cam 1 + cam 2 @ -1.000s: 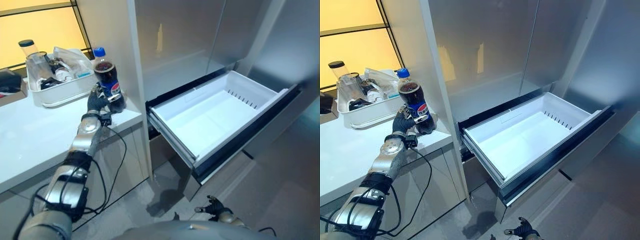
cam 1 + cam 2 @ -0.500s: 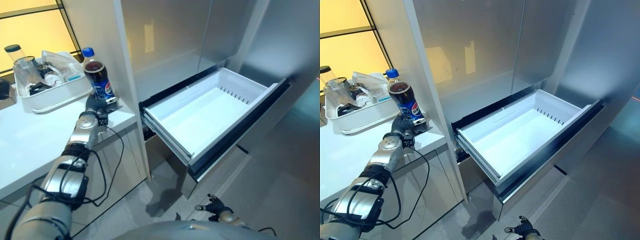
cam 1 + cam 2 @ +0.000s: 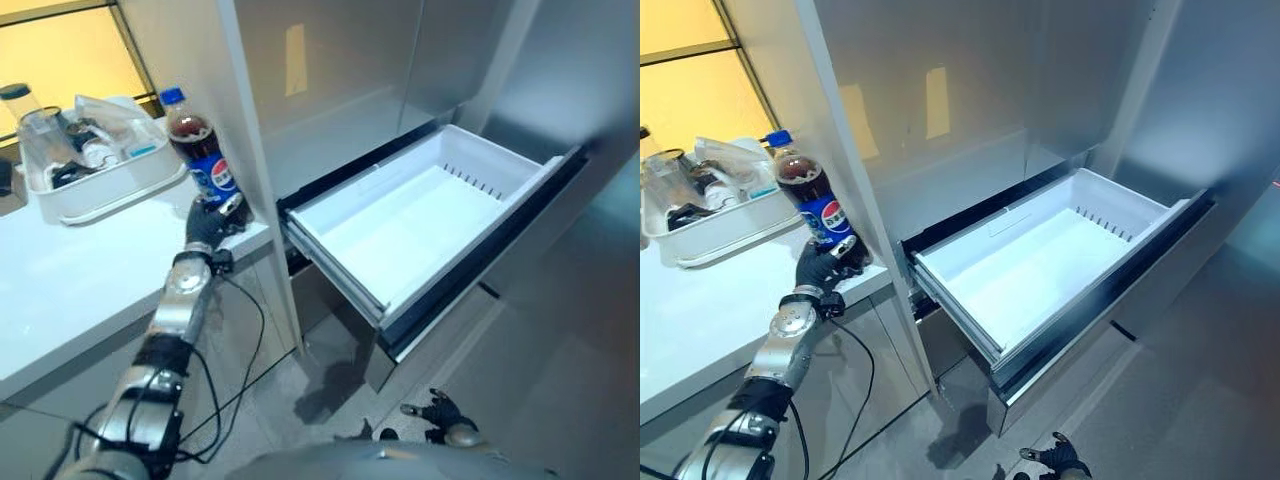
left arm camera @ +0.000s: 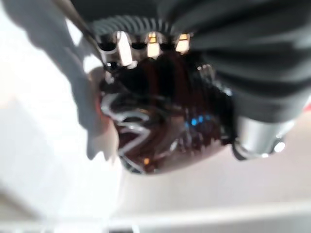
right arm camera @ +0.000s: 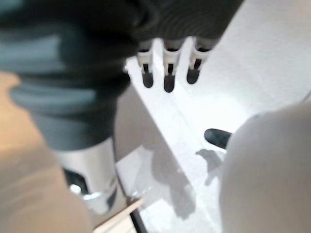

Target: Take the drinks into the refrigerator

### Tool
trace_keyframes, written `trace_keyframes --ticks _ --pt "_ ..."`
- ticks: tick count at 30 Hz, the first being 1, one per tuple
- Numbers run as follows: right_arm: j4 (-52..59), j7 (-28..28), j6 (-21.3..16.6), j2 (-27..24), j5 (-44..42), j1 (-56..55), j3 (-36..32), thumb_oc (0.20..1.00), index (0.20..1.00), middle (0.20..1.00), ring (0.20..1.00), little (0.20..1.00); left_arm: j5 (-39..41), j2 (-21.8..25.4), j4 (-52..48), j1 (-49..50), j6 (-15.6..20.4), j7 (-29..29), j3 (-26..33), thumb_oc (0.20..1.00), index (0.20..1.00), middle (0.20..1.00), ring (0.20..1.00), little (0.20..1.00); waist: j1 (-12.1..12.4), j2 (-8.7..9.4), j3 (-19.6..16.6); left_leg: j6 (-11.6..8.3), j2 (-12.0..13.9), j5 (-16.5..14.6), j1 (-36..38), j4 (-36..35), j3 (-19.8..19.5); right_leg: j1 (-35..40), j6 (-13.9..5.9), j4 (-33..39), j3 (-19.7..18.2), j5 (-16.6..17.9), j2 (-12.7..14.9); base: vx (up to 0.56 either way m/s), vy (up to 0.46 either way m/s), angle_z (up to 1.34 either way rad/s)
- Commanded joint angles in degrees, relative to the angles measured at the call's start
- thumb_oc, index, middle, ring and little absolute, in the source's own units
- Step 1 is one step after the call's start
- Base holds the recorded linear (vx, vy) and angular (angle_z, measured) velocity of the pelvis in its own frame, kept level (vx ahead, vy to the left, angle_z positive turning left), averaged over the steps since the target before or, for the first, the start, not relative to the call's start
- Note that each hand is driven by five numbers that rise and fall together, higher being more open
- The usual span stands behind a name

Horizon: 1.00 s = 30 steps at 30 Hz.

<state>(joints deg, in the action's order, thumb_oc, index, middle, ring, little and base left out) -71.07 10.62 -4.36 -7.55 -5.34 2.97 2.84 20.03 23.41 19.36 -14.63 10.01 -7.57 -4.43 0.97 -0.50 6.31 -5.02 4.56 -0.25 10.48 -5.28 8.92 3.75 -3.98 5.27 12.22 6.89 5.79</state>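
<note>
Cola bottle [image 3: 201,155] stands at the counter [image 3: 70,270] edge, upper left, left hand [image 3: 207,222] wrapped around its base. Grasp looks made; next comes lifting it across into the open drawer [image 3: 420,220].

My left hand [image 3: 207,224] wraps the lower half of a cola bottle [image 3: 197,150]: dark drink, blue cap, blue label, leaning slightly, at the corner of the white counter [image 3: 70,270]. To its right the refrigerator's white drawer [image 3: 420,215] stands pulled out, its bin bare, slotted along the far wall.
</note>
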Motion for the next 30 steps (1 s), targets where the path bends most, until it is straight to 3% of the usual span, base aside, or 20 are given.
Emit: trace_keyframes --ticks 1,11,15,21,30 --pt "-2.9 1.9 -1.8 -1.9 -6.5 0.2 -4.0 1.0 1.0 1.0 1.0 1.0 3.3 -2.7 -6.3 0.9 3.0 3.4 1.8 0.2 0.2 0.2 0.2 0.2 0.9 1.03 2.4 3.93 -4.7 -3.8 -0.8 0.3 -1.2 2.4 -2.44 -3.1 2.6 -2.6 -0.2 0.0 0.0 0.0" --pt "-0.8 2.0 -4.4 -9.4 -19.8 -0.9 -17.7 1.0 1.0 1.0 1.0 1.0 5.1 -1.9 -20.3 14.8 4.0 9.0 5.6 0.2 0.2 0.2 0.2 0.2 2.4 2.04 2.7 4.32 -4.7 -4.3 -0.8 0.3 -1.8 2.1 -2.43 -3.8 2.8 -3.1 -0.1 -0.01 0.003 0.02" --pt "3.5 2.3 -6.4 -12.7 -24.2 -0.8 -21.4 1.0 1.0 1.0 1.0 1.0 9.5 -1.8 -26.3 19.2 3.8 12.5 6.1 0.2 0.2 0.2 0.2 0.2 2.8 2.44 2.7 4.52 -4.6 -4.3 -0.9 0.3 -2.0 1.6 -2.48 -4.4 2.6 -3.3 0.0 0.0 0.0 0.0" --pt "26.6 6.1 -13.4 -12.9 -26.8 -1.1 -24.9 1.0 1.0 1.0 1.0 1.0 11.8 -3.1 -31.0 21.9 4.1 14.6 7.0 0.2 0.2 0.2 0.2 0.2 2.5 2.59 2.8 4.88 -4.7 -4.5 -0.9 0.3 -2.0 1.1 -2.46 -5.0 2.0 -3.5 0.1 0.0 0.0 0.0" --pt "59.6 4.4 -15.9 -12.1 -17.6 0.6 -20.6 1.0 1.0 1.0 1.0 1.0 10.2 -4.3 -31.4 20.9 4.5 15.9 6.1 0.2 0.2 0.2 0.2 0.2 2.2 2.75 2.2 5.19 -4.9 -4.6 -0.3 0.3 -1.6 1.3 -2.35 -5.2 1.8 -3.5 0.2 0.0 0.006 -0.03"
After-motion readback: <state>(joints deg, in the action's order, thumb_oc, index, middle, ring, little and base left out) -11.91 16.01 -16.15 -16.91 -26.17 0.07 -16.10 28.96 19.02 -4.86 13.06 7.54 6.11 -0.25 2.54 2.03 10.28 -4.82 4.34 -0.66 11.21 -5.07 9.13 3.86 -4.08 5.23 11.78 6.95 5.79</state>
